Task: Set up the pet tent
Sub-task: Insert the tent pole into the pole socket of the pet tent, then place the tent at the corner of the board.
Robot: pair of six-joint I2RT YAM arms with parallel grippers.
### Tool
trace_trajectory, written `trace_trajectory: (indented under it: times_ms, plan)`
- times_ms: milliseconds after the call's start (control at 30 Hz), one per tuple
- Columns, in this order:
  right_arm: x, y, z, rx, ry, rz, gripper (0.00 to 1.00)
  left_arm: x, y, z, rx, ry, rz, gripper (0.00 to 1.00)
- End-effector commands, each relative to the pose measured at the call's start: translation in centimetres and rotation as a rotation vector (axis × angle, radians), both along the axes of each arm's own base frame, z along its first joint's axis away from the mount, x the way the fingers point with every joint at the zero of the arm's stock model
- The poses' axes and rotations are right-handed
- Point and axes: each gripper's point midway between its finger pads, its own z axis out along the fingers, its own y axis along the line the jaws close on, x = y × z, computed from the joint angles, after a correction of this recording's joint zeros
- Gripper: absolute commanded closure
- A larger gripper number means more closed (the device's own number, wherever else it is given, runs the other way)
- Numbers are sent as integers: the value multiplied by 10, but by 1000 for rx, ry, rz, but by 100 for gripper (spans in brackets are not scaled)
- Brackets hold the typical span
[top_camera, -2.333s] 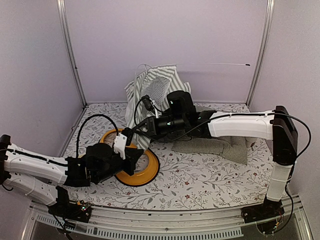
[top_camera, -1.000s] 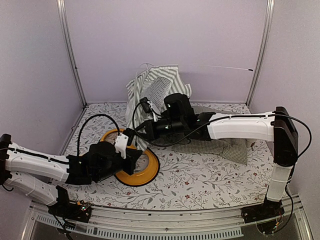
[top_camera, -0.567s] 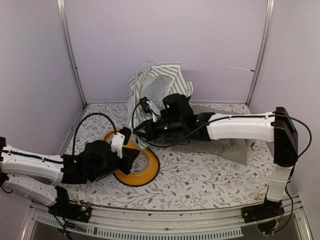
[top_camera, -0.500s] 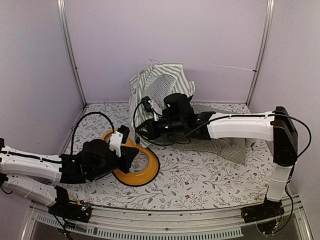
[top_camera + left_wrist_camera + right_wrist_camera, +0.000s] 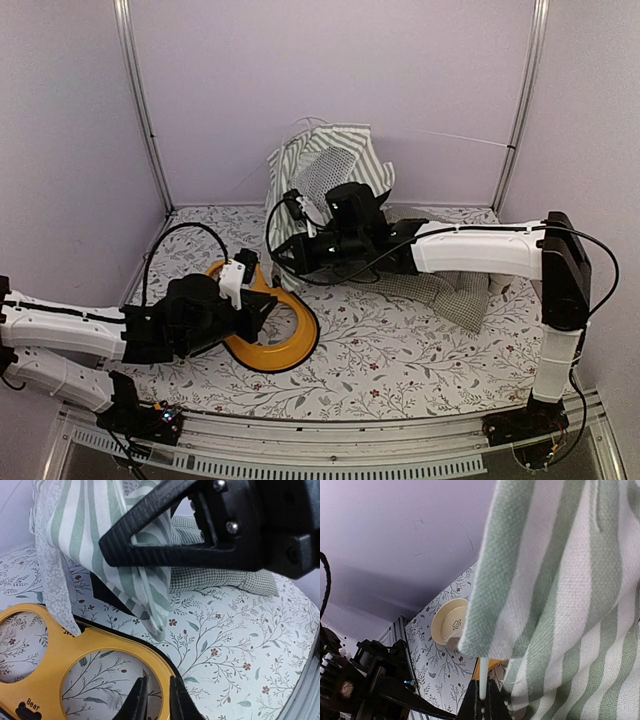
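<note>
Top external: high behind arm bases, looks down and forward over whole desk (image 5: 400, 350) to back wall.
Left wrist: low, near desk, faces forward; right hand (image 5: 115, 550) looms close across top.
Right wrist: tight against pet tent (image 5: 560, 605) cloth, looks down past it toward left arm.
Shared: pet tent in all three; yellow ring (image 5: 60, 650) and floral desk in top and left wrist views.

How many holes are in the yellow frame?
2. One hole sits just ahead of the left gripper; the other is at the left edge of the left wrist view. The yellow frame runs out of view, so more may be hidden.
</note>
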Motion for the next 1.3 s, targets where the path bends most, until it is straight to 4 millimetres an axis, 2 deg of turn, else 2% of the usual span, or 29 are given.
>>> trace_trajectory:
  times_ms: [0, 233, 333, 400, 500, 633, 733, 867, 967, 1067, 1267]
  plan:
    - [5, 2, 9, 14, -3, -15, 100, 12, -8, 7, -22, 5, 0, 83]
    - [4, 2, 12, 16, -3, -9, 100, 18, -14, 8, -31, 2, -9, 79]
    - [4, 1, 12, 11, -5, -11, 100, 24, -9, 14, -33, -10, 21, 76]
    - [2, -2, 7, -4, -7, -9, 100, 33, 3, 28, -62, -25, 70, 73]
    - [-4, -8, -12, -44, -12, -8, 100, 46, 21, 47, -88, -27, 130, 66]
    - [-15, -15, -33, -84, -18, 8, 100, 62, 34, 84, -118, -48, 164, 58]
    - [-25, -20, -40, -102, -28, 25, 87, 78, 41, 109, -133, -46, 186, 52]
    - [-34, -31, -41, -111, -44, 35, 60, 105, 44, 135, -120, -41, 203, 45]
    - [-40, -40, -39, -118, -55, 36, 48, 134, 42, 135, -58, -7, 234, 43]
    - [-44, -48, -34, -121, -65, 32, 38, 154, 31, 138, -38, 13, 214, 43]
    - [-48, -73, -23, -136, -78, -22, 20, 170, 1, 149, -55, 26, 124, 43]
